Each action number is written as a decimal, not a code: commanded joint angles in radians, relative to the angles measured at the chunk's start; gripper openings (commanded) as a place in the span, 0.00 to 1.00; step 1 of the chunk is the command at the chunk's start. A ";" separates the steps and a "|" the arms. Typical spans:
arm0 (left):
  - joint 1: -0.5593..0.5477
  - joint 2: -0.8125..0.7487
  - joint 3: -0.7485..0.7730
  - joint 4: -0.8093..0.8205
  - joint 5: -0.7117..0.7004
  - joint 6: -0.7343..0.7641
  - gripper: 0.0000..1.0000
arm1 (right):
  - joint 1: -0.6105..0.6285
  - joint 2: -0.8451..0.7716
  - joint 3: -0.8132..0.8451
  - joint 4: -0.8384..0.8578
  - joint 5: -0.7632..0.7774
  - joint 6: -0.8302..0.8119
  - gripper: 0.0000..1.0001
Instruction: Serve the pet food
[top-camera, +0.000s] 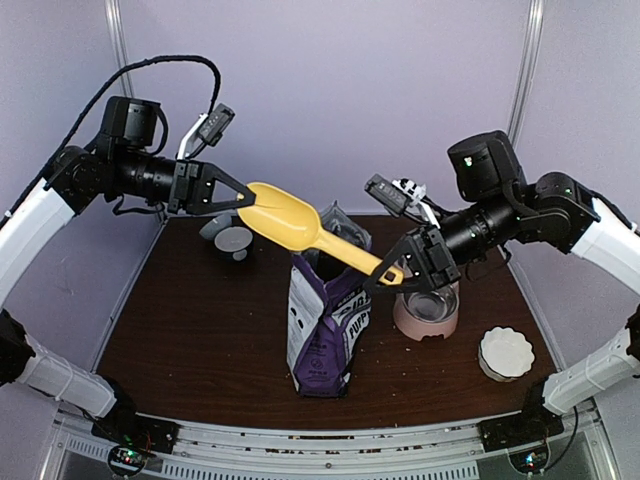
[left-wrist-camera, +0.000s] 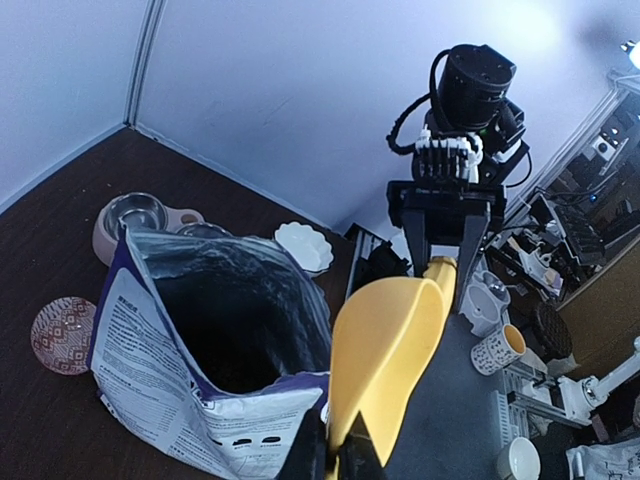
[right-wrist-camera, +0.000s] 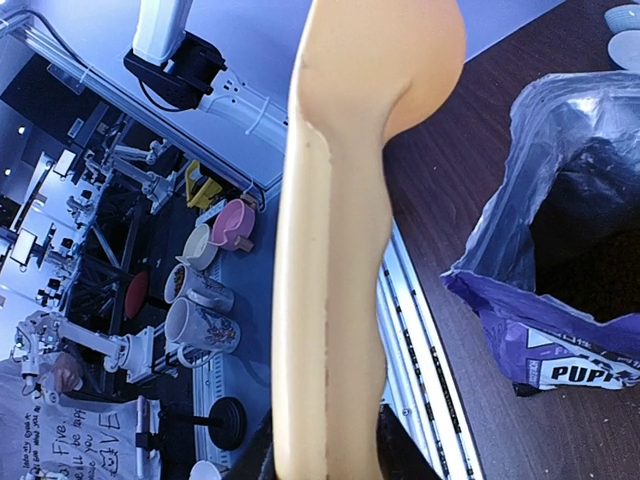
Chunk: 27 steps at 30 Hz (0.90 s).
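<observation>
Gaping under left pincer's (top-camera: 243, 199) scoop (top-camera: 287, 223) — purple bag (top-camera: 322, 322)

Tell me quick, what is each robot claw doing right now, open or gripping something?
Left gripper: closed on the bowl end of the yellow plastic scoop.
Right gripper: opening around the same scoop's handle.
</observation>
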 joint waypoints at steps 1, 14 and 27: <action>-0.003 -0.037 -0.059 0.085 0.014 -0.022 0.00 | -0.001 -0.043 -0.041 0.181 0.070 0.070 0.38; -0.004 -0.161 -0.320 0.533 -0.170 -0.329 0.00 | 0.001 -0.237 -0.473 0.821 0.417 0.440 1.00; -0.004 -0.138 -0.313 0.528 -0.140 -0.342 0.00 | 0.014 -0.223 -0.505 0.976 0.493 0.493 0.91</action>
